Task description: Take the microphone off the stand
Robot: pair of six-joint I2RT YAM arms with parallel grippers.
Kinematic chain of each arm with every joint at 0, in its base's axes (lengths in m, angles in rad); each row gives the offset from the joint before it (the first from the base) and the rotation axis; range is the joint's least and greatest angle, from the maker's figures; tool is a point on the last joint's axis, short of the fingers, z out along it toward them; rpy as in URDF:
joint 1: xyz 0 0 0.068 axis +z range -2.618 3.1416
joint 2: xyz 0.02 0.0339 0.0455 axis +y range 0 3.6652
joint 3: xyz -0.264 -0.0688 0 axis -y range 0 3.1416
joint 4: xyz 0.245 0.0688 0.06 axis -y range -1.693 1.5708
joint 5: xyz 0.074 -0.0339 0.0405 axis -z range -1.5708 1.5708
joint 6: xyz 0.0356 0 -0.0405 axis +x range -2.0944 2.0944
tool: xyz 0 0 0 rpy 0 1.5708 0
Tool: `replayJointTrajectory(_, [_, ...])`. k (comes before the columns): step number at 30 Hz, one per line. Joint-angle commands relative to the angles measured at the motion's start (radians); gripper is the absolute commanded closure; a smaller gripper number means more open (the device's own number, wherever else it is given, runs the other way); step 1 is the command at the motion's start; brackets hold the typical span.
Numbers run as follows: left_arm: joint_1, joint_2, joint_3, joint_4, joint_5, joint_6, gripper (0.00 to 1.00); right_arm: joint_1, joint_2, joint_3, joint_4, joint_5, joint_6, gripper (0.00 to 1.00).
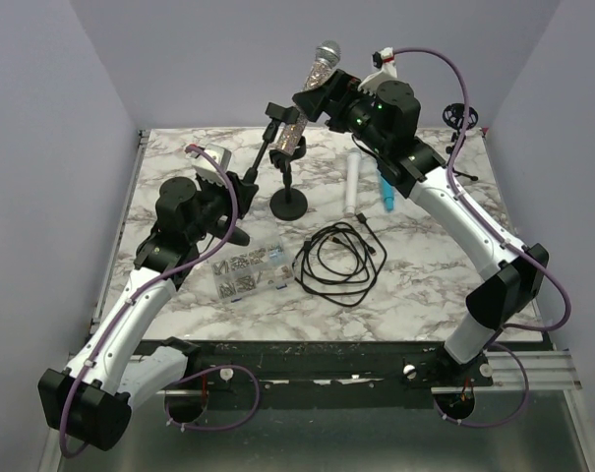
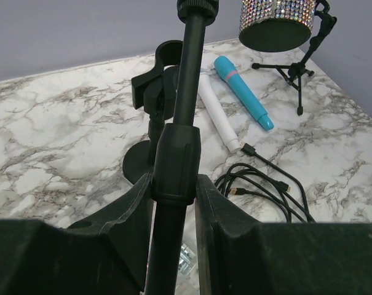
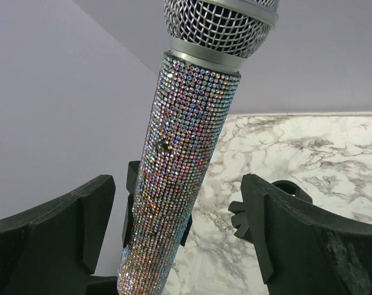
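Note:
The rhinestone microphone (image 1: 310,93) with a silver mesh head stands tilted in the clip (image 1: 278,110) of a black stand pole (image 1: 261,147). My left gripper (image 1: 246,185) is shut on that pole; in the left wrist view the pole (image 2: 176,153) is pinched between my fingers (image 2: 173,184), with the microphone's lower end (image 2: 277,24) at top right. My right gripper (image 1: 317,96) is open around the microphone's body. In the right wrist view the microphone (image 3: 179,153) rises between the spread fingers (image 3: 176,190), nearer the left one, and the clip (image 3: 131,203) shows behind it.
A second short stand with a round base (image 1: 289,205) and an empty clip (image 2: 155,86) stands mid-table. A white microphone (image 1: 354,182) and a blue one (image 1: 386,192) lie beside it. A coiled black cable (image 1: 338,261), a clear parts box (image 1: 250,273) and a small tripod (image 1: 461,115) are also there.

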Motion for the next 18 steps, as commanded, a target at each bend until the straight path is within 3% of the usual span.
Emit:
replayJointTrajectory(1, [-0.015,-0.014,0.013,0.114,0.039,0.007,1.00,-0.010,0.039,0.049,0.023,-0.016,0.032,0.10])
replayJointTrajectory(5, [-0.020,-0.013,0.011,0.116,0.037,0.008,1.00,-0.010,0.048,0.060,0.024,-0.003,0.042,0.18])
replayJointTrajectory(18, [-0.038,-0.015,0.007,0.112,0.036,0.028,1.00,-0.019,0.046,0.048,0.076,0.023,0.046,0.33])
